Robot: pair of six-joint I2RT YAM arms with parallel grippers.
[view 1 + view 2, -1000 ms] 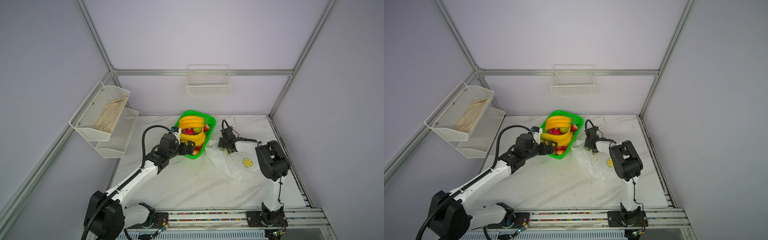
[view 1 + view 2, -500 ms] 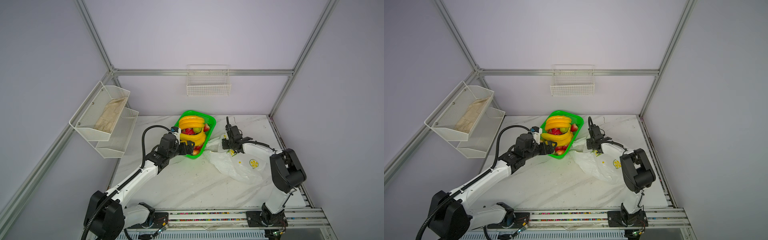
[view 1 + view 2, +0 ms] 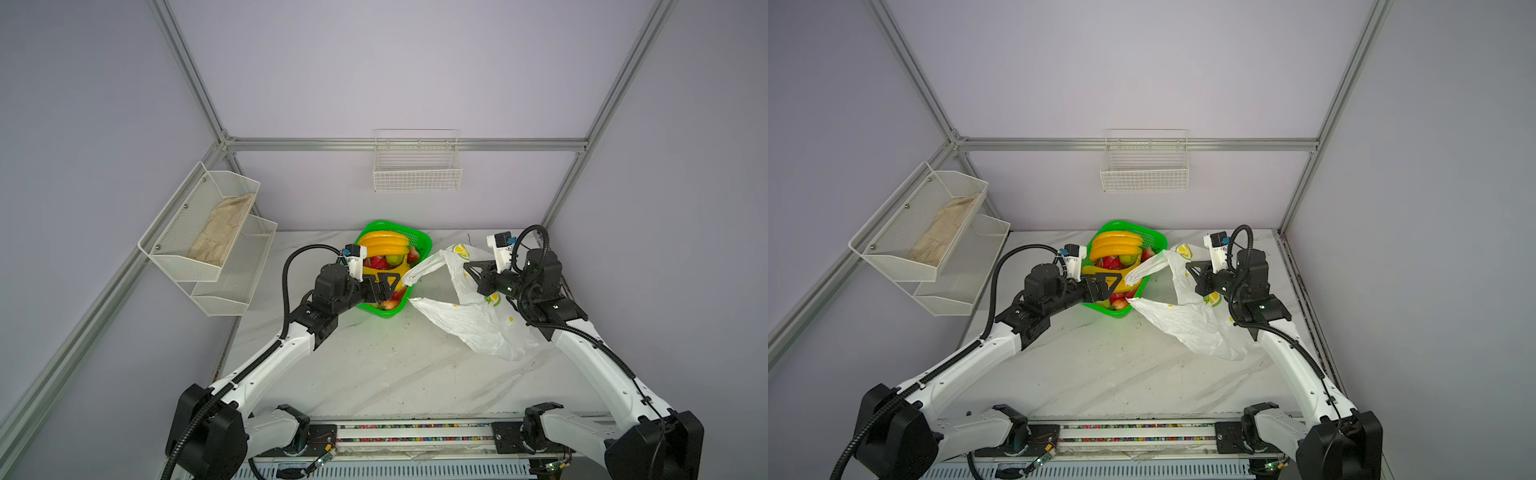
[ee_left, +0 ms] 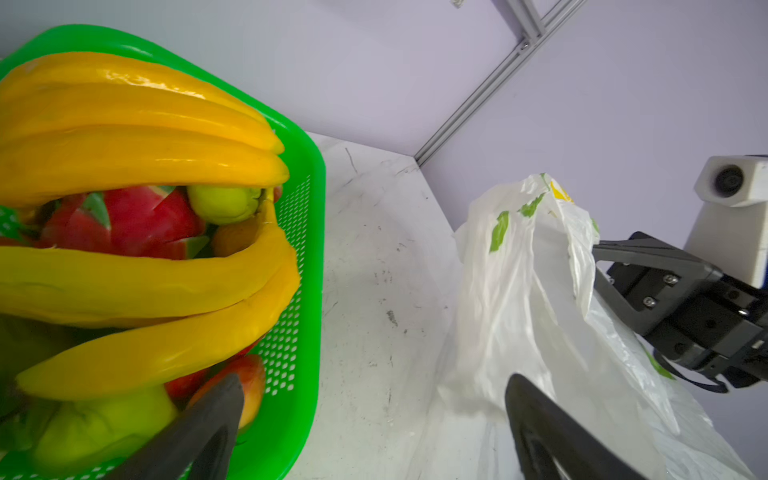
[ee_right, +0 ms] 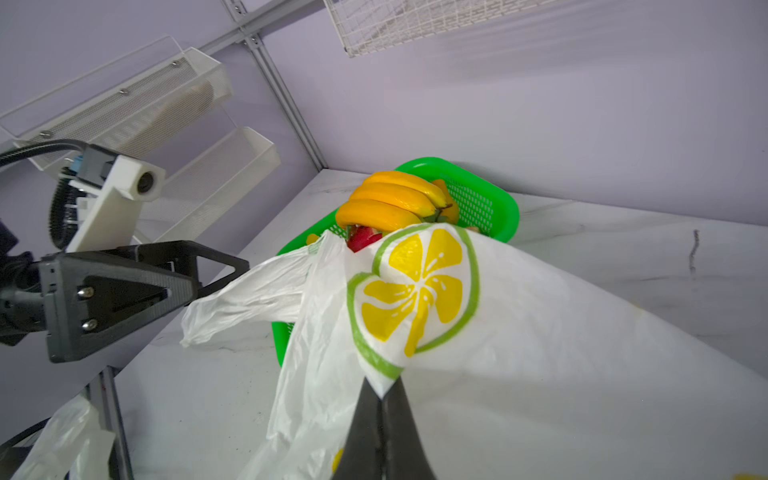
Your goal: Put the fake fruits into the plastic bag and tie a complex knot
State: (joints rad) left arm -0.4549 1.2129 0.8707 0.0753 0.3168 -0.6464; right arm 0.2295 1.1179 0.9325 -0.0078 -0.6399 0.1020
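— Holding anything, the right gripper (image 5: pixel 380 399)?
— Yes. Its jaws are pressed together on an edge of the plastic bag (image 5: pixel 540 332), just under the printed lemon slice (image 5: pixel 415 286). That edge is lifted, and the rest of the bag sags onto the marble table (image 3: pixel 353 374).
— And the left gripper (image 4: pixel 374 390)?
— Jaws wide apart, gripping nothing. 1 loose handle (image 3: pixel 424 266) of the bag stretches toward it. In the left wrist view 1 finger sits in front of the plastic, but I cannot tell whether they touch.
— The fake fruits (image 3: pixel 382 248)?
— Piled in the green basket (image 3: pixel 422 237) at the back of the table, beside the bag on the left arm's side. 2 banana bunches lie on top, with red and green pieces beneath.
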